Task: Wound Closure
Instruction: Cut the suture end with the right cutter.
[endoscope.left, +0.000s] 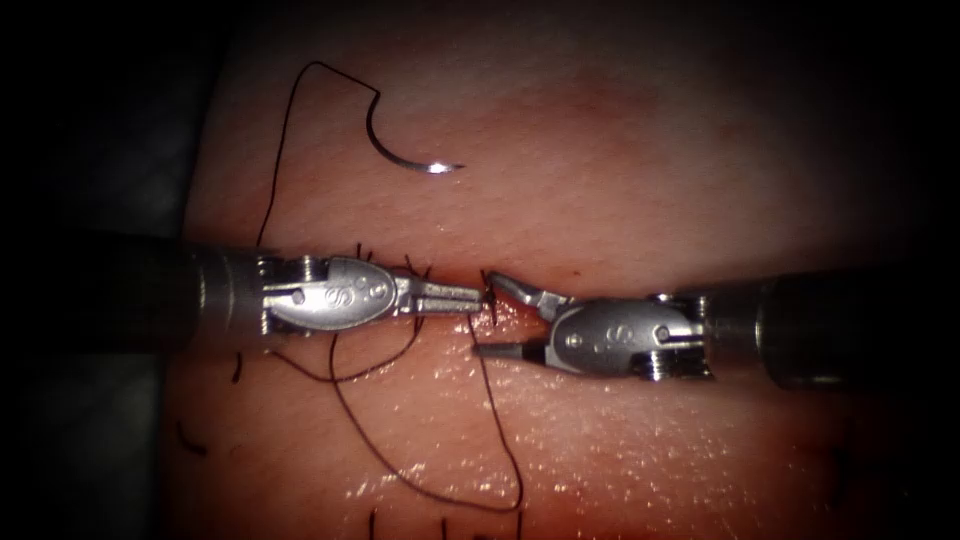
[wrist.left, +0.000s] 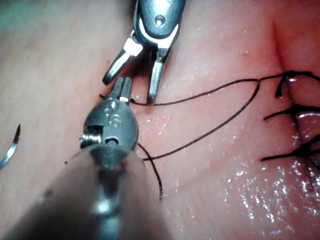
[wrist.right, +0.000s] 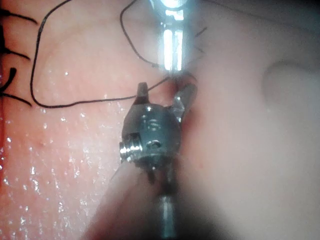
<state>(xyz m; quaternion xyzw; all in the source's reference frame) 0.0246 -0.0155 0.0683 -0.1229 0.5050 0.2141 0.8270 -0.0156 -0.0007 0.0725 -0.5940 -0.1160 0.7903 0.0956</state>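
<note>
Two slim dark shafts ending in polished silver wrists. Left claw (endoscope.left: 478, 296): rounded steel housing with engraved "S" mark, small round pins, long slotted fingers. Right claw (endoscope.left: 492, 315): similar oval housing, threaded screw head at side, short tapered fingers.

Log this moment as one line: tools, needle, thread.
left tool: shut on thread | right tool: open, holds nothing | needle: free, lying on tissue, not in it

Surgical practice bench: sutured tissue (endoscope.left: 620, 180)
</note>
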